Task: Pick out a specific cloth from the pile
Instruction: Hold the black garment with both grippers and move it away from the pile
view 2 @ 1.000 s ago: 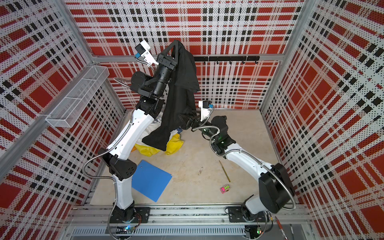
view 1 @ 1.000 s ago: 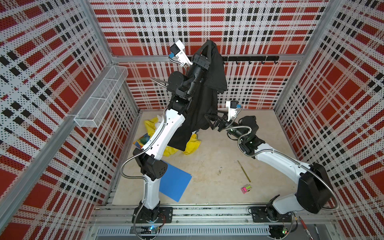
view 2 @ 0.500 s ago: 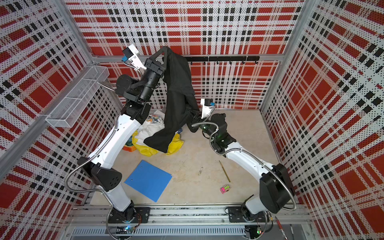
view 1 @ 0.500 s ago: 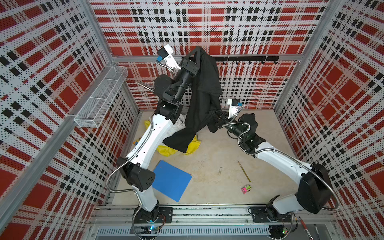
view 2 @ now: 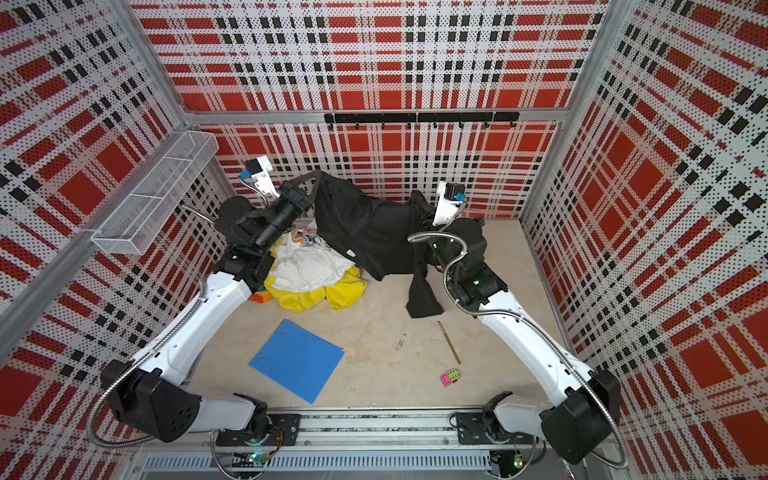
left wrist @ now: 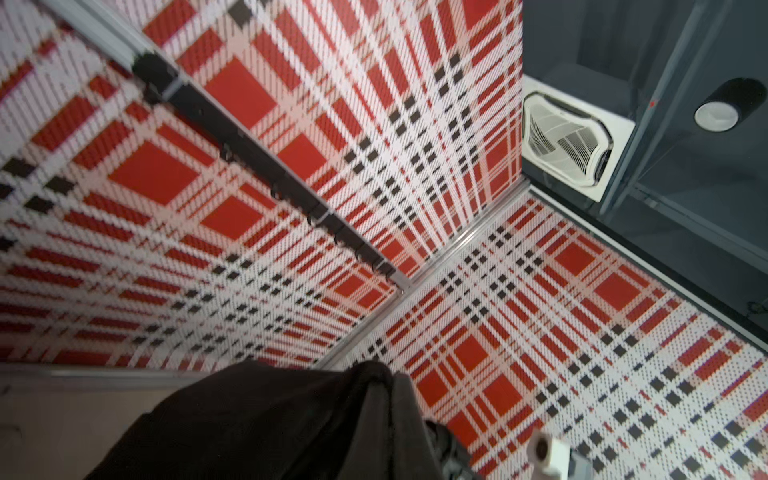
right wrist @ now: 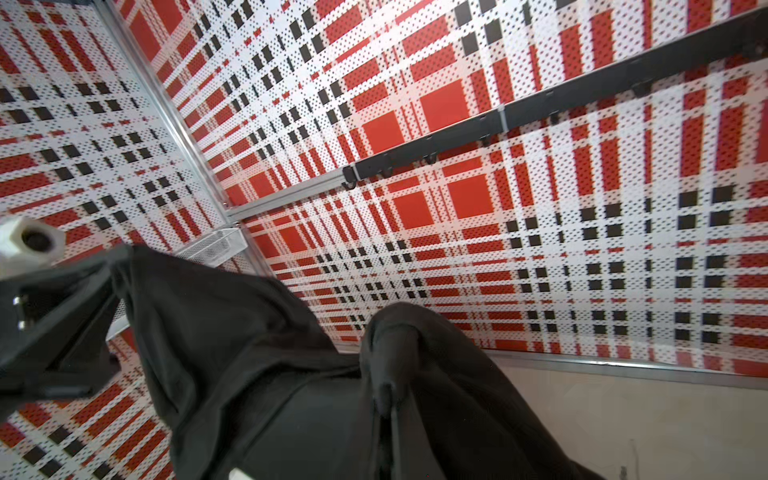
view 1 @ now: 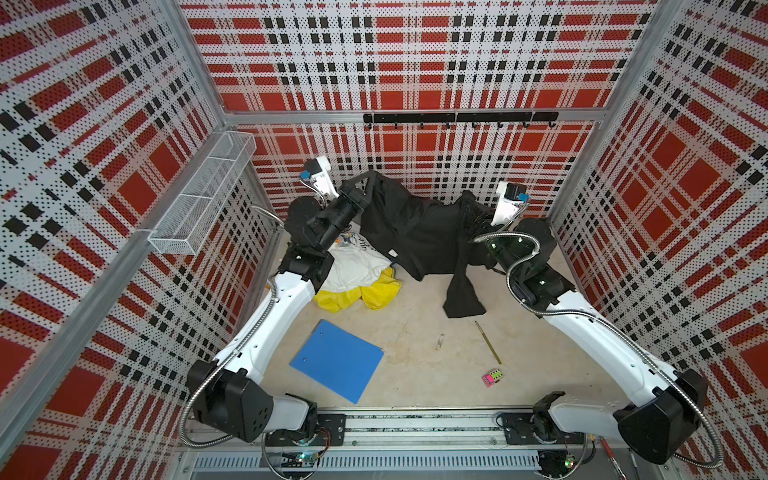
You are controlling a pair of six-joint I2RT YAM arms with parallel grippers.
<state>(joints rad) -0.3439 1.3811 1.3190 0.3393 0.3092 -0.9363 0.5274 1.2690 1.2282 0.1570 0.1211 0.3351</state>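
Both jaws tight on the cloth (view 1: 415, 232), beside the pile (view 1: 357, 270)

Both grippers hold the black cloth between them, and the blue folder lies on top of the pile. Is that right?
No: the blue folder lies on the table, apart from the pile, as both top views show. The left gripper and right gripper do hold the black cloth between them.

The left gripper (view 1: 369, 179), raised high a second ago, now sits lower, while the right gripper (view 1: 468, 203) clamps the black cloth (view 1: 415, 232) and draws it rightward. The cloth now stretches between the two instead of hanging straight down.
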